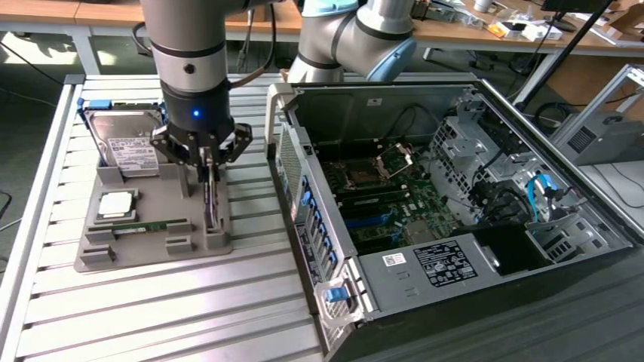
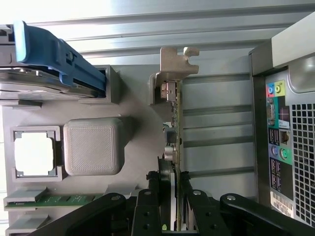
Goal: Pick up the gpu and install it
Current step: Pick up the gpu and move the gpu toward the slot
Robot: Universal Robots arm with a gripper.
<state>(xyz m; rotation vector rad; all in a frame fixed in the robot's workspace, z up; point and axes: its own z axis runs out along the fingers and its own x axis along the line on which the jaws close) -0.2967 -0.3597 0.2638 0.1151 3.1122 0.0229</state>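
The gpu [image 1: 210, 205] stands on edge in a slot of the grey holder tray [image 1: 151, 253], on the side nearest the open computer case [image 1: 483, 136]. My gripper [image 1: 207, 177] comes straight down onto its top edge. In the wrist view the card [image 2: 175, 113] runs edge-on, with its metal bracket at the far end. My gripper [image 2: 170, 199] has one finger against each face near the dark fan and is shut on the card. The card's lower edge still sits in the holder.
The tray [image 2: 133, 98] also holds a silver hard drive [image 1: 126, 143] with a blue frame, a square processor [image 1: 114, 204] and a green memory stick [image 1: 151, 225]. The case lies open at the exterior view's right, showing its motherboard [image 1: 387, 200]. Its rear port panel [image 2: 278, 142] is close beside the card.
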